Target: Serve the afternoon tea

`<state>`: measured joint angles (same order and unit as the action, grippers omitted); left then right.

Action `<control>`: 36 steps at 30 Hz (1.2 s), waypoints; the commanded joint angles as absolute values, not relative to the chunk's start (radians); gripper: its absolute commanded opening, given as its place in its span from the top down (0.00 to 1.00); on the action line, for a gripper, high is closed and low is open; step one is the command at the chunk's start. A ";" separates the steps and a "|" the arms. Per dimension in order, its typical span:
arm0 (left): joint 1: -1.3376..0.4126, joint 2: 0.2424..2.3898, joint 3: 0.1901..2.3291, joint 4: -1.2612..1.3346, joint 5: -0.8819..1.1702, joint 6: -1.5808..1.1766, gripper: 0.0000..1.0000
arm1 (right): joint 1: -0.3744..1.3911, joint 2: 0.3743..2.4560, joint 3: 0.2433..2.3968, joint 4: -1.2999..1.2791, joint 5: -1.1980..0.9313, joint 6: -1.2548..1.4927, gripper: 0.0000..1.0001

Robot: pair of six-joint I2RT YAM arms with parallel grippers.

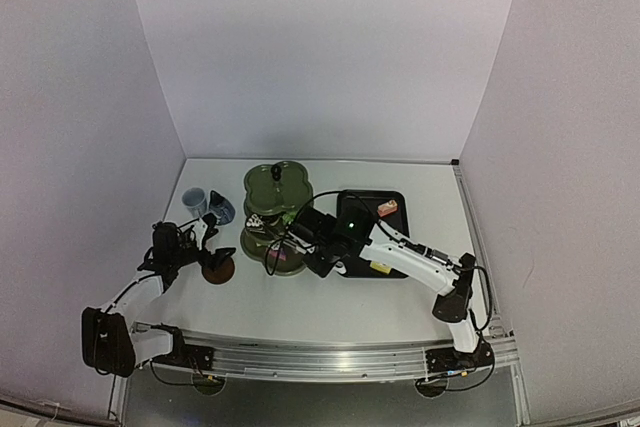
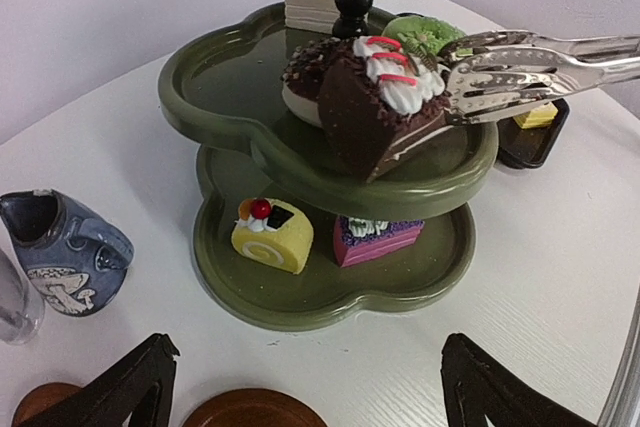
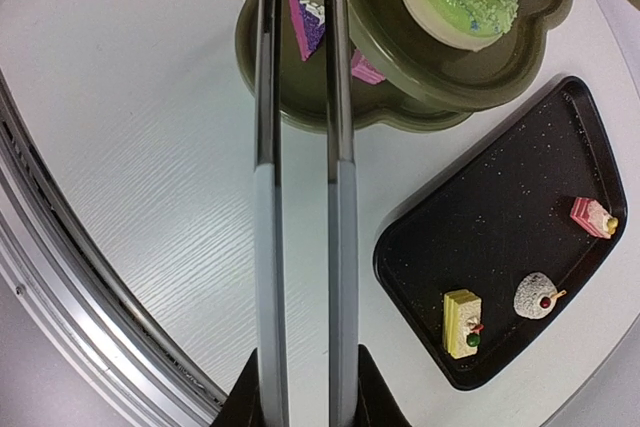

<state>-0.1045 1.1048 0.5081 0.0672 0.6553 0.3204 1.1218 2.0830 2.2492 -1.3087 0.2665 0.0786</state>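
Where pale walls close round the white table, the olive-green stand sits mid-table. On its second tier up, a chocolate cake wedge tilts, tip down toward the rim (tongs pinch it). The right gripper narrowly clamps the tongs' handles. The left gripper gapes wide, holding nothing.

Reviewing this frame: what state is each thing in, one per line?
left gripper: open, empty.
right gripper: shut on tongs.
tongs: pinching chocolate cake slice.
chocolate cake slice: tilted, over a stand tier.
stand: upright, partly loaded.
black tray: holds three cakes.
blue pot: upright.
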 commanded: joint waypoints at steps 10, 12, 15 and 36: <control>-0.196 1.170 0.624 0.073 0.699 0.785 0.14 | 1.085 2.130 2.329 -1.239 0.299 0.047 1.00; -0.216 1.170 0.626 0.072 0.704 0.847 0.19 | 1.083 2.138 2.351 -1.233 0.288 0.048 1.00; -0.235 1.171 0.621 0.086 0.716 0.962 0.29 | 1.082 2.141 2.370 -1.226 0.272 0.065 1.00; -0.314 1.347 0.689 0.067 0.784 1.376 0.49 | 1.082 2.066 2.306 -1.212 0.211 0.155 1.00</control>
